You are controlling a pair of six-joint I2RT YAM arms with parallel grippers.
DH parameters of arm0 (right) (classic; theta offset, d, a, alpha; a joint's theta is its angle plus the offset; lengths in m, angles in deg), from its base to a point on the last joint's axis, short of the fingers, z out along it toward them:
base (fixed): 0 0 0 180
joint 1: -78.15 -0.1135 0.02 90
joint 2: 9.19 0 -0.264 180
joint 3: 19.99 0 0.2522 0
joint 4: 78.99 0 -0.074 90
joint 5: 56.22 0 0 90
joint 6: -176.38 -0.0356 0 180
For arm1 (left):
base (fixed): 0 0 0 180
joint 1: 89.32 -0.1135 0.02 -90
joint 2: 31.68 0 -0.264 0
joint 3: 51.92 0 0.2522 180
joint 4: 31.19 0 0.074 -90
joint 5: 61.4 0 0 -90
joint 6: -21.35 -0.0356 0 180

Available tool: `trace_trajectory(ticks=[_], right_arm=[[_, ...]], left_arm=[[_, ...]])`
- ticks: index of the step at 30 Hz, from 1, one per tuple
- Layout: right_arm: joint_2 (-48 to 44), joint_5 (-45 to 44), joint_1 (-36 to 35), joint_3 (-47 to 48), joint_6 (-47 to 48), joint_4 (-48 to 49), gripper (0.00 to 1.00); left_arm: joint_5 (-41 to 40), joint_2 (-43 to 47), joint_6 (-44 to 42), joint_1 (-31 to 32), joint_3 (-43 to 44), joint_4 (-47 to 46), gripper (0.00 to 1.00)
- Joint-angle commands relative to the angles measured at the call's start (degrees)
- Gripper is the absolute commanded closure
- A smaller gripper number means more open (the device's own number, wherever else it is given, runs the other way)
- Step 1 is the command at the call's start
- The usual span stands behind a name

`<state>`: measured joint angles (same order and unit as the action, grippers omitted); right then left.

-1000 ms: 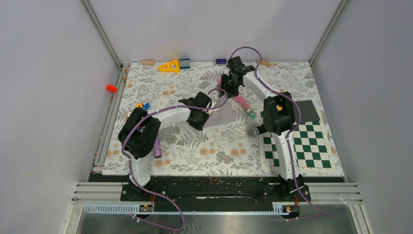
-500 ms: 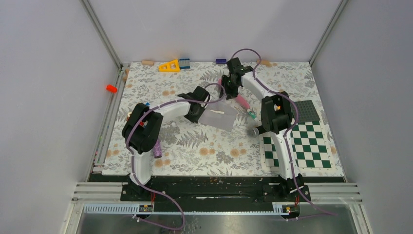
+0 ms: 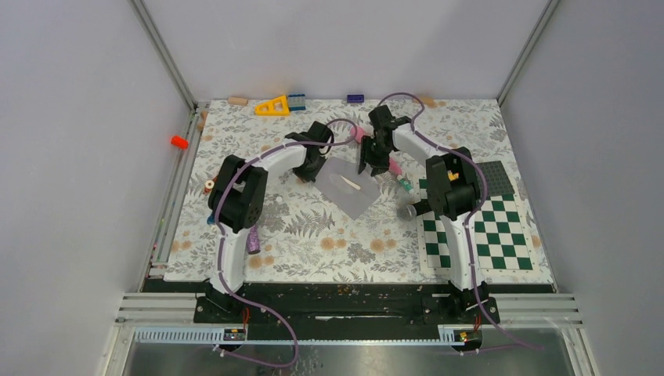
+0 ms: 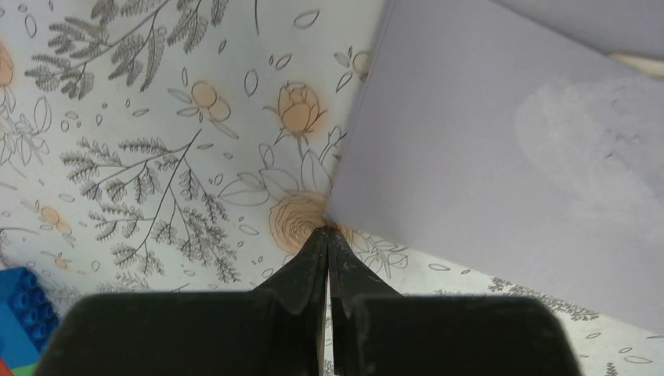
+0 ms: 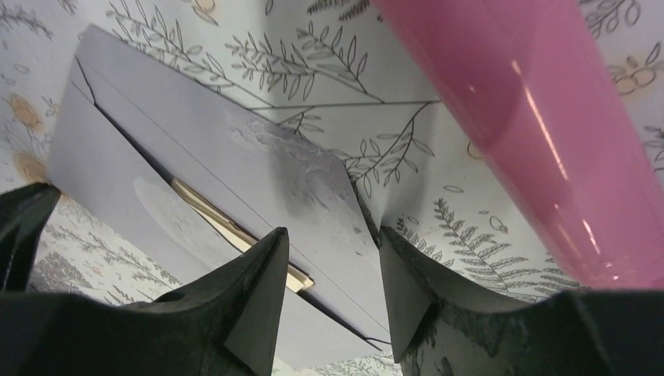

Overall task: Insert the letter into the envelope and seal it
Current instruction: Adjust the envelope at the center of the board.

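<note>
The pale lavender envelope (image 3: 349,188) lies skewed on the floral table cover, and a cream strip of the letter (image 3: 350,186) shows at its mouth. In the right wrist view the letter (image 5: 235,229) peeks from under the flap of the envelope (image 5: 258,157). My left gripper (image 3: 316,162) is at the envelope's far-left corner. Its jaws (image 4: 326,233) are shut, pinching the very corner of the envelope (image 4: 501,149). My right gripper (image 3: 373,162) hovers over the envelope's far-right edge. It (image 5: 333,262) stands open with the flap's edge between its fingers, gripping nothing.
A pink marker (image 3: 390,165) lies just right of the right gripper and looms large as the pink marker (image 5: 532,141) in the wrist view. A teal piece (image 3: 405,185), a silver cap (image 3: 405,211) and the checkerboard mat (image 3: 489,235) are to the right. Toy bricks (image 3: 272,106) line the far edge.
The left gripper has swung toward the far side, and the envelope has turned with it. The right gripper has come down and toward me to the envelope's far-right edge.
</note>
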<state>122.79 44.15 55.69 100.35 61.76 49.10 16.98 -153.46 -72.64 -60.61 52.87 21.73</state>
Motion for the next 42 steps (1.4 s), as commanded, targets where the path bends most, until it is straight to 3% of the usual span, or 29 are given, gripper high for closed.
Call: trace_trajectory(ticks=[1, 6, 22, 32, 42], right_arm=[[-4.2, 4.4, -0.3, -2.8, 1.0, 0.6, 0.46], [-5.8, 12.7, -0.3, -8.3, -1.3, 4.7, 0.46], [-12.6, 23.9, 1.1, -24.3, -10.1, 24.7, 0.45], [-17.0, 24.4, 2.3, -27.6, -9.9, 27.5, 0.44], [-16.0, 30.7, 2.3, -26.8, -8.5, 27.7, 0.46]], left_arm=[[2.1, -1.5, 0.4, -0.2, 4.7, 2.6, 1.0], [4.1, -0.1, 1.5, -0.2, 4.6, 3.7, 1.0], [6.2, 0.5, 3.1, 3.1, 0.1, 3.5, 1.0], [3.8, 0.0, 2.9, 4.0, 0.1, 3.4, 1.0], [3.1, -0.3, 2.8, 4.8, -0.1, 3.4, 1.0]])
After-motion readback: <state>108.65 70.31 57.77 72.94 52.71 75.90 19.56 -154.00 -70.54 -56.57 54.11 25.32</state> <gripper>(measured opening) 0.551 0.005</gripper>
